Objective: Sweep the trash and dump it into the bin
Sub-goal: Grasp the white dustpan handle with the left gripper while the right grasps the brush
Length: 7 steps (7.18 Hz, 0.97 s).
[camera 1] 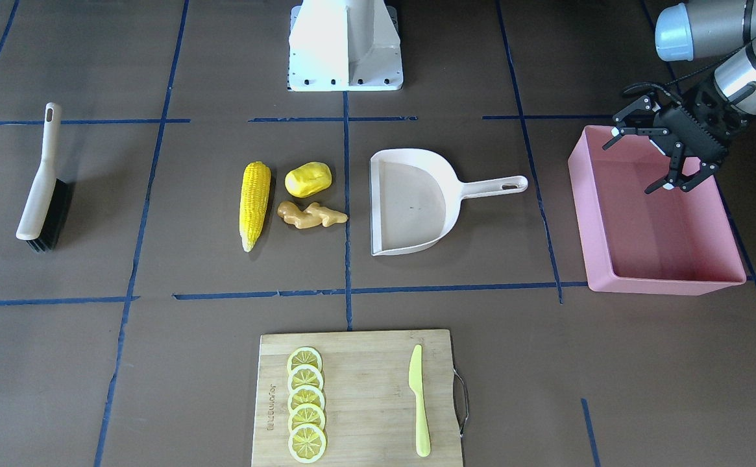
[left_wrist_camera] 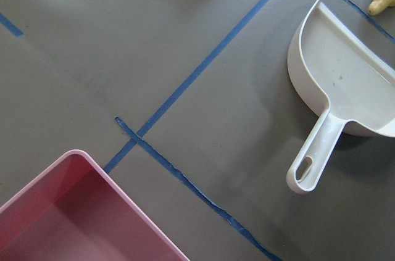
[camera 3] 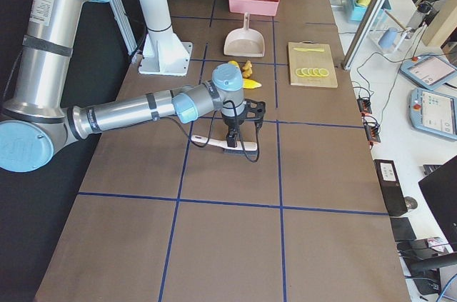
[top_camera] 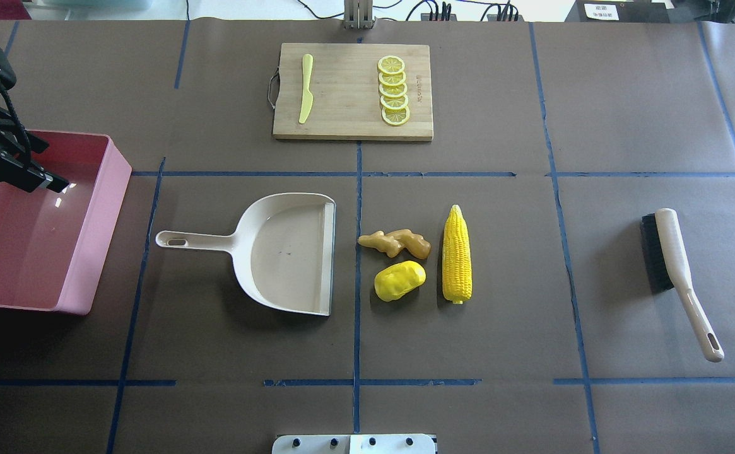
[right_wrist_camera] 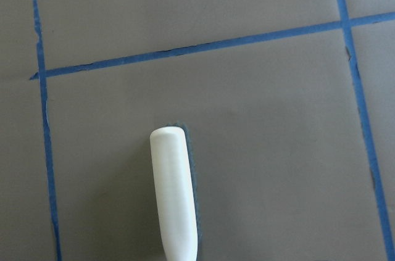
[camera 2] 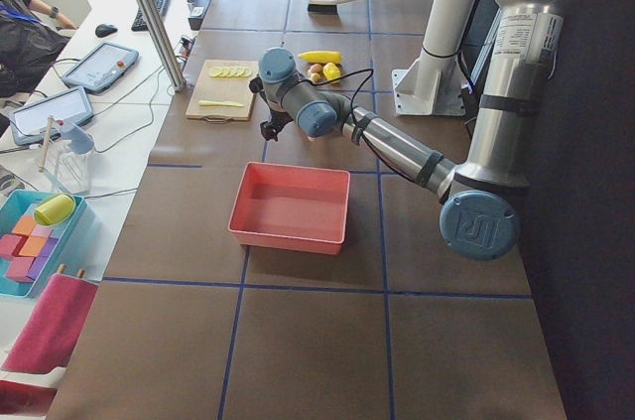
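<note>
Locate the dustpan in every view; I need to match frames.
Front-facing: dustpan right of centre, handle pointing view-right.
Overhead: left of centre, handle pointing view-left.
Exterior left: mostly hidden behind the left arm.
Exterior right: top centre, just this side of the pink bin.
Left wrist: upper right.
Right wrist: not in it.
Landmark: the pink bin, beyond the handle's end.

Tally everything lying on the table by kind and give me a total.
Trash pieces: 3 (corn cob, potato, ginger root)
lemon slices: 5
knife: 1
cutting board: 1
dustpan: 1
brush: 1
bin: 1
Total: 13
</note>
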Each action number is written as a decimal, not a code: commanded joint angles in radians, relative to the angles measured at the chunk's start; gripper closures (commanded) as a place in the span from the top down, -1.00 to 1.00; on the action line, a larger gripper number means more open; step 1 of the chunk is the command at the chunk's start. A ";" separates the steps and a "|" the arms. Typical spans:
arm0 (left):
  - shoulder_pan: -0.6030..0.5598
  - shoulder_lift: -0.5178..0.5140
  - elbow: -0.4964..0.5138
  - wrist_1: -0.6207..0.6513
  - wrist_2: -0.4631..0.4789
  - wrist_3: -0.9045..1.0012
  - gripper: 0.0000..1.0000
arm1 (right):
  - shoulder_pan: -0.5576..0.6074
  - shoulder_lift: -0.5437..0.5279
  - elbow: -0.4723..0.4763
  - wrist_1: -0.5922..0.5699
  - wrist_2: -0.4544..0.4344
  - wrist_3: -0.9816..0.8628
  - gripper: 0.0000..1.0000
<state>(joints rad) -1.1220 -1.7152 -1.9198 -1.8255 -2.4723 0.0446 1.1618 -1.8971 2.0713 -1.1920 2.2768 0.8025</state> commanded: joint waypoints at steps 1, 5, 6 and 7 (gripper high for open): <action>0.004 -0.010 0.001 0.000 0.004 0.000 1.00 | -0.155 -0.033 0.001 0.097 -0.032 0.104 0.97; 0.030 -0.010 0.001 -0.003 0.007 0.001 1.00 | -0.359 -0.022 -0.112 0.112 -0.140 0.147 0.98; 0.030 -0.010 0.001 -0.003 0.007 0.001 1.00 | -0.376 -0.022 -0.123 0.112 -0.137 0.147 0.98; 0.030 -0.010 0.002 -0.004 0.007 0.001 1.00 | -0.381 -0.019 -0.123 0.112 -0.134 0.147 0.96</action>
<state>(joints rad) -1.0926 -1.7257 -1.9185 -1.8287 -2.4652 0.0460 0.7950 -1.9185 1.9559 -1.0801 2.1407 0.9493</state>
